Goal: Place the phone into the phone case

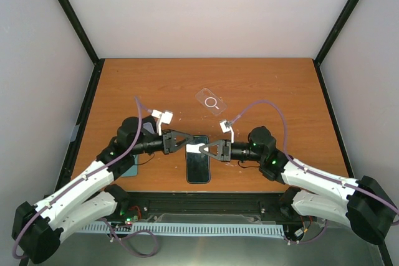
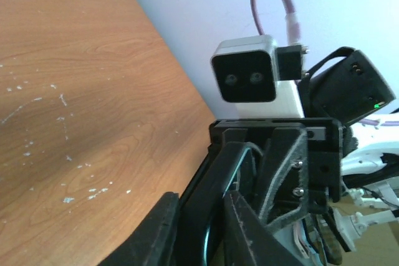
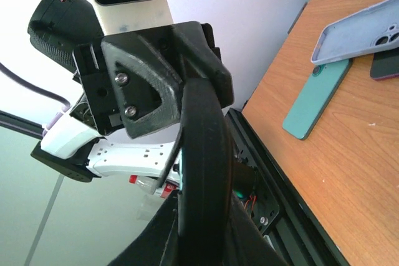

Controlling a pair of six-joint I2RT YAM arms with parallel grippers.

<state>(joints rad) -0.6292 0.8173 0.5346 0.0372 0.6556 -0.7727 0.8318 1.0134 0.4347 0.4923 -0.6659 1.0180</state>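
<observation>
A black phone [image 1: 198, 165] is near the table's front edge, between the two arms. My left gripper [image 1: 185, 142] and my right gripper [image 1: 203, 149] meet at its far end from opposite sides, and both are shut on it. In the left wrist view its dark edge [image 2: 215, 191] stands between my fingers [image 2: 163, 232]. In the right wrist view the thick black edge [image 3: 202, 147] runs up from my shut gripper [image 3: 202, 244]. A clear phone case with a ring mark [image 1: 211, 101] lies further back on the table, apart from both grippers.
A teal slab [image 1: 128, 166] lies under the left arm; it also shows in the right wrist view [image 3: 315, 101], with a light grey-blue case [image 3: 361, 29] leaning over it and a dark item [image 3: 388, 66] beside. The table's black front rail [image 1: 199, 200] is just below the phone.
</observation>
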